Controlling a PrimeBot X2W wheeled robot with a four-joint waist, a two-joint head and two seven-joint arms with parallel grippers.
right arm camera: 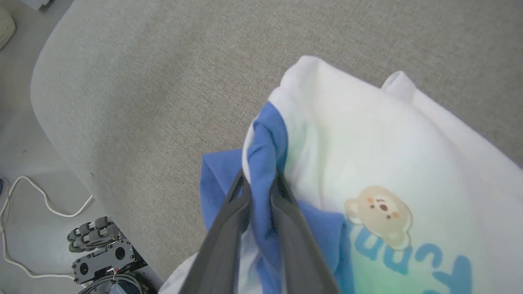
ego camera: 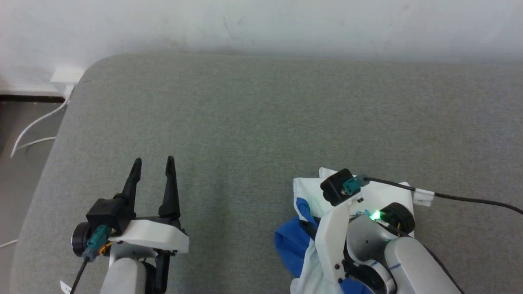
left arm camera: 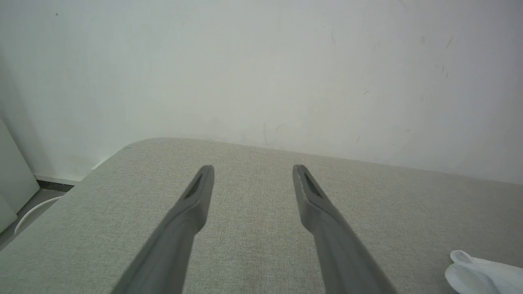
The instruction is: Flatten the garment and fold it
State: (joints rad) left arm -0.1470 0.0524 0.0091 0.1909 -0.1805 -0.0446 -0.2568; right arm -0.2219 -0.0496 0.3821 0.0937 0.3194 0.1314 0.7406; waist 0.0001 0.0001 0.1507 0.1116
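Note:
The garment (ego camera: 305,192) lies bunched at the lower right of the grey padded surface (ego camera: 261,122), white body on top and a blue sleeve (ego camera: 289,244) spilling to its left. In the right wrist view the garment (right arm camera: 367,147) shows a bear print and blue letters. There my right gripper (right arm camera: 261,183) is shut on a twisted blue fold of it. My right wrist (ego camera: 347,212) sits over the heap and hides most of the fingers from the head camera. My left gripper (ego camera: 153,161) hovers open and empty at the lower left, well apart from the cloth. The left gripper (left arm camera: 253,169) points toward the wall, with a white corner of the garment (left arm camera: 478,273) at the lower right.
A pale wall (ego camera: 261,24) runs along the far edge of the surface. The surface's rounded left edge (ego camera: 61,122) drops to the floor, where white cables (ego camera: 32,130) lie. My wheeled base (right arm camera: 98,245) shows beside the near edge. Bare grey surface stretches between and beyond the grippers.

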